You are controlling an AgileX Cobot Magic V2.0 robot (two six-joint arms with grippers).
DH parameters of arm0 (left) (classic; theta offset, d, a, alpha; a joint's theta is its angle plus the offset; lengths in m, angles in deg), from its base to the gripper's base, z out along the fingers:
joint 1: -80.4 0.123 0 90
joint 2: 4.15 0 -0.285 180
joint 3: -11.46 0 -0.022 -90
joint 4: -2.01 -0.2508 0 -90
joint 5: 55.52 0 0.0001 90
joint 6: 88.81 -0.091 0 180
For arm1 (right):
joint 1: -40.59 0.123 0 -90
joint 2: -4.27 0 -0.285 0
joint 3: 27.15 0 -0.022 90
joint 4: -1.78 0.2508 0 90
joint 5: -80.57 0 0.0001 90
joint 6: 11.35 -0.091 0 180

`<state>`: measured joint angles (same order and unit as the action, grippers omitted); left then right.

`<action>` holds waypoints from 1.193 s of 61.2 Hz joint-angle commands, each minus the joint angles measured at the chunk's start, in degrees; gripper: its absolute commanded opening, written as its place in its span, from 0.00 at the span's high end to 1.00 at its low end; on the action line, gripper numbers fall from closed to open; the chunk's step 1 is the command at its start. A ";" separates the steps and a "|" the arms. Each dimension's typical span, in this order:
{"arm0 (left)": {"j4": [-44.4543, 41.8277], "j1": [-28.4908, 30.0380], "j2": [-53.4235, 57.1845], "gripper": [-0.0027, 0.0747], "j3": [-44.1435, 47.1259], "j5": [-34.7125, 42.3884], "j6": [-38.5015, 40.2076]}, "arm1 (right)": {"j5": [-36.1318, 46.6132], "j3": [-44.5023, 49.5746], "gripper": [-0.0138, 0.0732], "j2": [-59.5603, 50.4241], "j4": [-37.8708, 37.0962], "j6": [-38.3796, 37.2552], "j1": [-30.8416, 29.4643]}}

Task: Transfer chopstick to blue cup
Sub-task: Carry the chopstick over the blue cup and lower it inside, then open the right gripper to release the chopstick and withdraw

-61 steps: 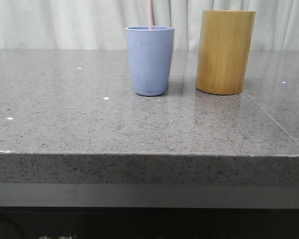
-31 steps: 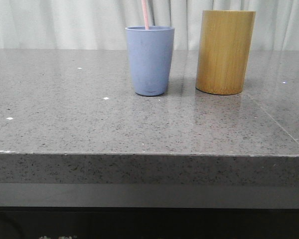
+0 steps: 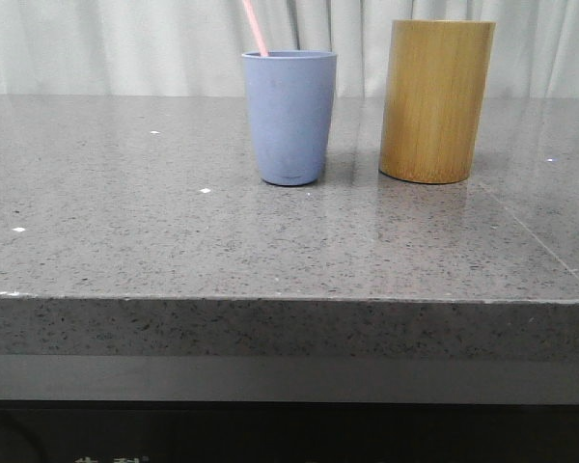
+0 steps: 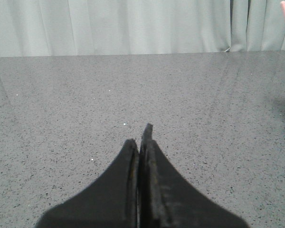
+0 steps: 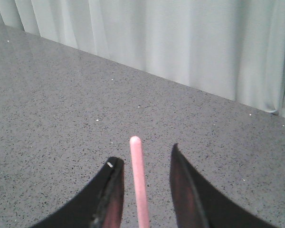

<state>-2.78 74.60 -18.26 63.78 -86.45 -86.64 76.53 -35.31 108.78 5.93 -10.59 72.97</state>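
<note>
The thin pale-pink chopstick (image 3: 255, 27) stands in the matte periwinkle-blue tumbler (image 3: 289, 116), leaning over the rim on the speckled grey stone bench (image 3: 174, 231), beside the tall tan bamboo cylinder (image 3: 434, 101), so the drop looks done, with only a retreat left. Only the right wrist view shows the right hand (image 5: 141, 190) spread, the stick between its fingers, touching neither. The left hand (image 4: 140, 147) sits pressed closed, empty.
</note>
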 commanded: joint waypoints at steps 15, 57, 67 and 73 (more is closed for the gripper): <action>0.27 -0.02 -0.56 0.99 -1.33 4.78 0.54 | 4.04 -1.53 0.49 -5.61 -0.02 0.47 -0.19; 0.27 -0.02 -0.56 0.99 -1.33 4.78 0.54 | -19.03 -1.60 0.91 -16.88 -1.17 0.47 -14.86; 0.27 -0.02 -0.56 0.99 -1.33 4.78 0.54 | -25.18 -0.78 0.91 -22.11 -2.50 0.47 -24.29; 0.27 -0.02 -0.56 0.99 -1.33 4.78 0.54 | -24.74 2.80 0.91 -26.32 -3.20 0.47 -27.92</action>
<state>-2.78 74.60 -18.26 63.78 -86.42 -86.64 48.65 -33.30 87.52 3.66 -10.52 47.59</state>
